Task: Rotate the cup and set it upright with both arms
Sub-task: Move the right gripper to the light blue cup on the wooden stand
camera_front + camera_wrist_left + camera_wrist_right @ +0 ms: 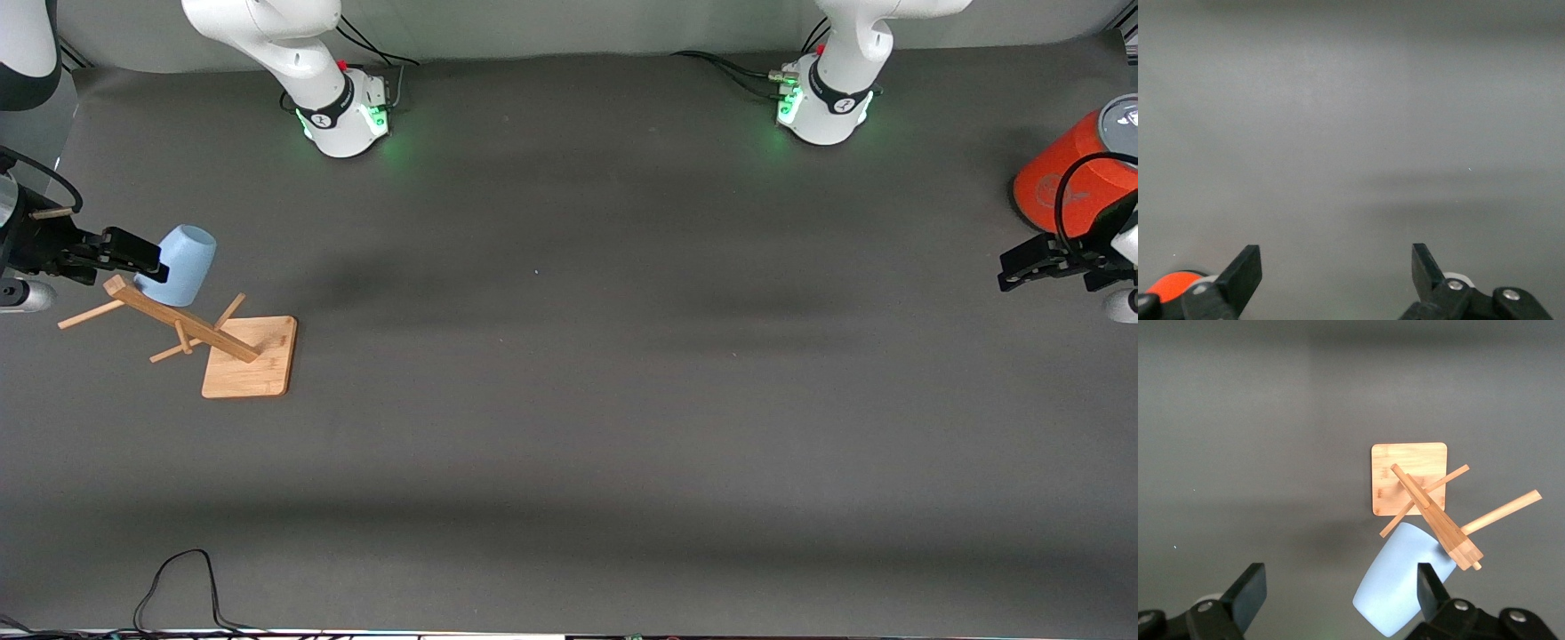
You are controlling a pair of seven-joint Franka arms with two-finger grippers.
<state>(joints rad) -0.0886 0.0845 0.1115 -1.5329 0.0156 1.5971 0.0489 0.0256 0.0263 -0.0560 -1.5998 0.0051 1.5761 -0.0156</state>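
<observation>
Right hand (147, 258) hovers at the right arm's end of the table (569, 400), fingers spread wide, one fingertip just beside the cup (180, 264) and nothing gripped. The cup hangs tilted on a peg of the wooden rack (191, 324), its mouth turned down toward the rack, its body above the rack's slanted post. In the right wrist view the cup (1400, 583) sits off-centre between the fingers, close to one of them.

Left hand (1036, 264) waits, also wide open and empty, well apart from the rack at the left arm's end, just beside the orange can (1071, 173).

By my judgement the task is at its opening step: reaching for the cup, with no grasp made. The next move calls for centring the right hand's fingers around the cup's wall, closing, then lifting it clear along the peg without tipping the rack, before any handover to the left hand.
</observation>
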